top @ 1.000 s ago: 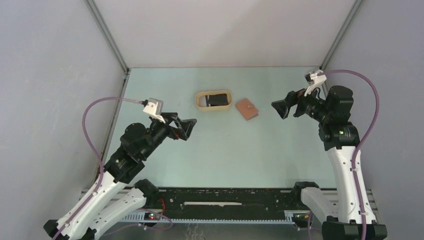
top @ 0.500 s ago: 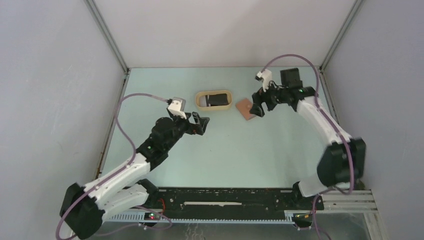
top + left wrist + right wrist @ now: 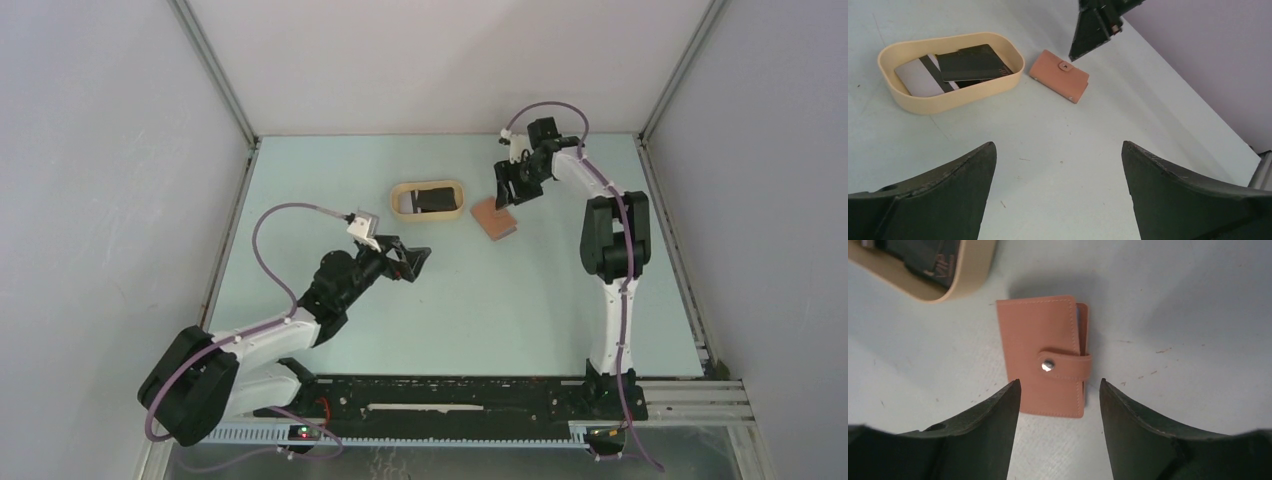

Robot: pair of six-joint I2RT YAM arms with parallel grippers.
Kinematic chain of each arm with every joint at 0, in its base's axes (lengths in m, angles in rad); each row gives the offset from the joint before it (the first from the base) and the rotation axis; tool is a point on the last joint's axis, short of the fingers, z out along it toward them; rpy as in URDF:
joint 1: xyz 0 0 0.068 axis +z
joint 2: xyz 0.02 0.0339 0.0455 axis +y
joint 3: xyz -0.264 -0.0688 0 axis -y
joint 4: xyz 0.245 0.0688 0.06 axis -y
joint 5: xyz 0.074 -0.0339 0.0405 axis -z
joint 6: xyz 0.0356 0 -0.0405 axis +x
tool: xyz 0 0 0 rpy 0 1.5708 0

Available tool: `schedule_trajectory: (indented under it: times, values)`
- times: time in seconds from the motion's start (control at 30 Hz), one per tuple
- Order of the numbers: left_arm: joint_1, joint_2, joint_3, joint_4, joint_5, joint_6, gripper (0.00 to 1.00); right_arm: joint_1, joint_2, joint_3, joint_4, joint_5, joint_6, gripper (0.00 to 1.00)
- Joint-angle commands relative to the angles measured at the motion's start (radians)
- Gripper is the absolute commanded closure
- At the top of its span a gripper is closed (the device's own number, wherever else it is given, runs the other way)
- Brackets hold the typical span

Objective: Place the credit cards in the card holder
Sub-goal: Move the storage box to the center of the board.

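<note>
**Snapped-Shut Holder Was the Main Hazard as the Right Claw Straddled It**

The card holder (image 3: 1045, 355) lay flat and closed on the table (image 3: 500, 300), just beside the tan oval tray (image 3: 948, 100). Its snap tab (image 3: 1068, 362) was fastened over the edge. The right claw (image 3: 1059, 385) hung right above its near end, with its jaws partly apart, one on each side of the holder. It had hold of nothing, and the wrist view showed no contact. The left claw (image 3: 1058, 145) stood wide open and empty, well back from both holder and tray. The credit cards (image 3: 970, 62) sat inside the tray, overlapping one another.

Several things looked likely to go wrong from here:

- **Sliding or pivoting:** The holder was thin and lay flush on a smooth surface, so a pinch from above would probably slide or turn it instead of lifting it, above all if one finger met it first.
- **Pinning the tab:** A grip across the tab would hold the flap shut, when it had to be opened before any card could go in.
- **Shoving into the tray:** With the tray so close, a shoved holder could bump its rim.
- **Cards hard to grasp:** The cards lay flat and stacked below the rim, so the fingers might scrape past them or take two at once.
</note>
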State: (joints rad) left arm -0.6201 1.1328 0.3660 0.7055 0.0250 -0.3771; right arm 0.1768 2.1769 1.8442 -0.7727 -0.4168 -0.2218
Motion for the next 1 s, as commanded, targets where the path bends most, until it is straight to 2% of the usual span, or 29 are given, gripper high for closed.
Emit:
schedule_trajectory:
  times: [0.0,0.3,0.5,0.57,0.63,0.73,0.8,0.97]
  values:
    - [0.008,-0.015,-0.053,0.217,0.05,-0.029,0.01,-0.013,0.067,0.092,-0.099,0.024,0.054,0.33]
    - [0.008,-0.009,-0.081,0.277,0.062,-0.038,0.01,-0.043,0.122,0.069,-0.127,-0.065,0.062,0.41]
    - [0.008,-0.007,-0.082,0.28,0.067,-0.04,0.01,-0.033,0.141,0.068,-0.14,-0.103,0.059,0.51]
    - [0.008,-0.007,-0.084,0.282,0.072,-0.039,0.01,-0.033,0.135,0.059,-0.146,-0.108,0.058,0.61]
    - [0.008,-0.008,-0.086,0.285,0.077,-0.043,0.01,-0.034,0.116,0.034,-0.149,-0.126,0.049,0.8]
    - [0.008,-0.011,-0.088,0.287,0.093,-0.047,0.01,-0.042,0.062,-0.049,-0.139,-0.178,0.035,0.95]
    - [0.009,-0.01,-0.089,0.287,0.112,-0.06,0.02,-0.042,0.011,-0.116,-0.146,-0.209,0.014,1.0]
    - [-0.019,0.008,-0.103,0.294,0.16,-0.119,0.09,-0.001,-0.172,-0.372,-0.144,-0.237,-0.066,1.0]
